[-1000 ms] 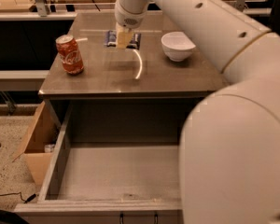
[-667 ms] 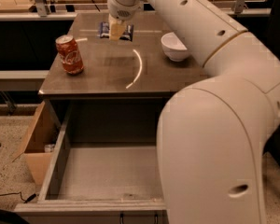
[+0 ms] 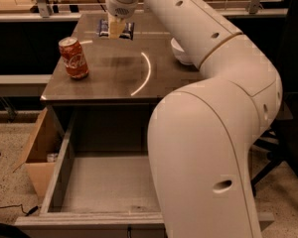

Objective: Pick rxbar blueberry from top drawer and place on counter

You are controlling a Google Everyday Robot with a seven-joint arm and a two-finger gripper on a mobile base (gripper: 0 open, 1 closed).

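Observation:
The rxbar blueberry point(image 3: 104, 28) is a dark navy bar crosswise over the far part of the counter point(image 3: 109, 76). My gripper point(image 3: 116, 29) reaches down from above and is opening at the bar, whose ends show on both sides of the tan fingers point(image 3: 117, 26). The bar is clear of the counter. The top drawer point(image 3: 59, 162) stands pulled open below the counter's front edge, and its grey floor is bare. My white arm covers the right side of the drawer and counter.
A red cola can point(image 3: 74, 58) stands upright at the counter's left front. A white bowl point(image 3: 179, 53) sits at the right, mostly behind my arm. An open cardboard box point(image 3: 36, 150) stands on the floor left of the drawer. A dark chair point(image 3: 293, 123) is at the right.
My gripper has carried the bar farther back over the counter and a little to the left. My arm now fills more of the right side.

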